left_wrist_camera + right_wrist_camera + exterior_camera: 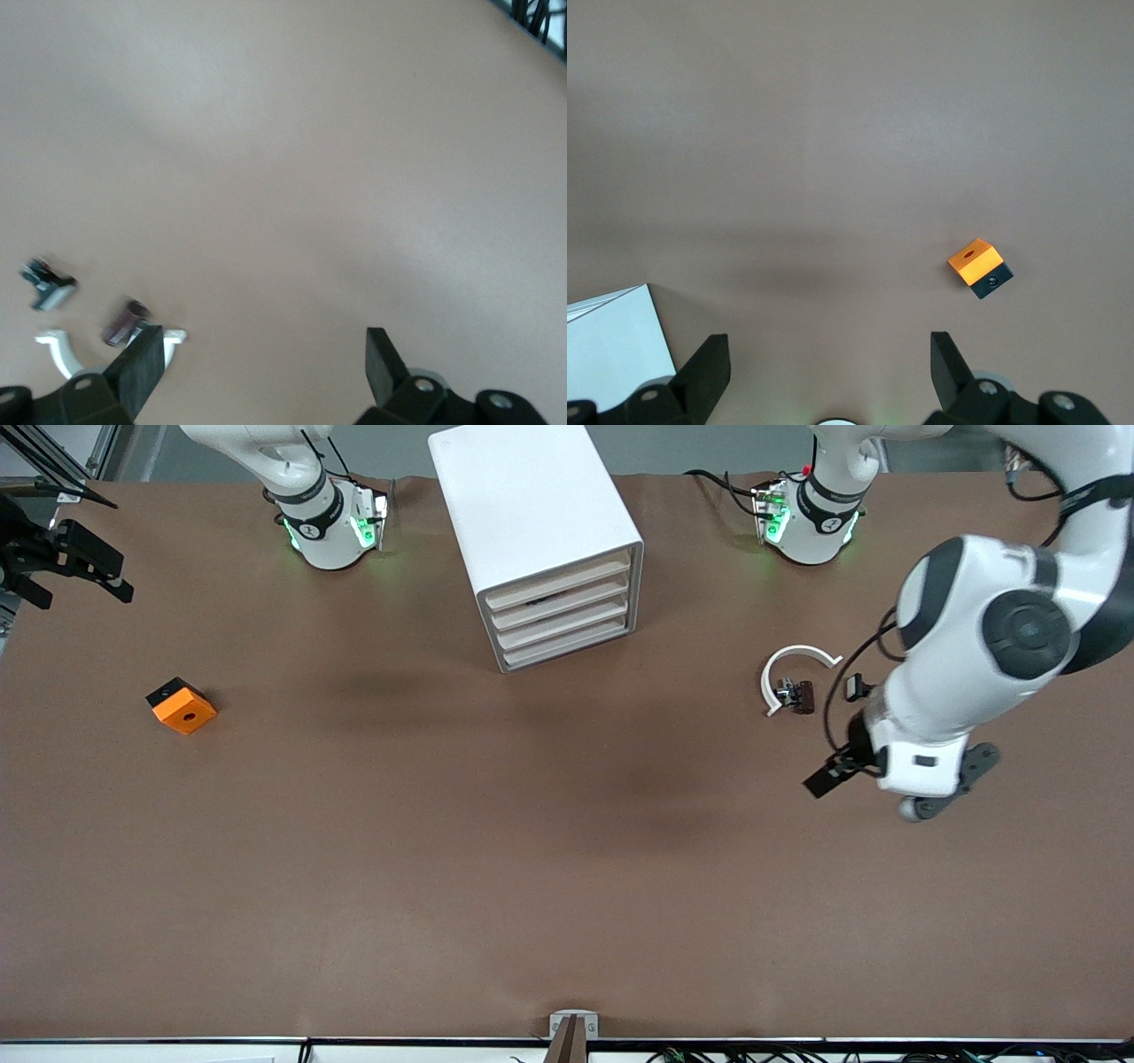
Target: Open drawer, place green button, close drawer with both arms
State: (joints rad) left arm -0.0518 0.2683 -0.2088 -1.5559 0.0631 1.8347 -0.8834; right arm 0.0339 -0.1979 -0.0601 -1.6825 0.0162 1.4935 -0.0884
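Over bare table, left gripper [257, 363] and right gripper [824, 363] both spread fingers; no writing readable.

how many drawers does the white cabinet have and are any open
4. They are stacked one above another in the front of the cabinet, which faces the front camera: top drawer, second, third, bottom. All four look closed; none seems hidden.
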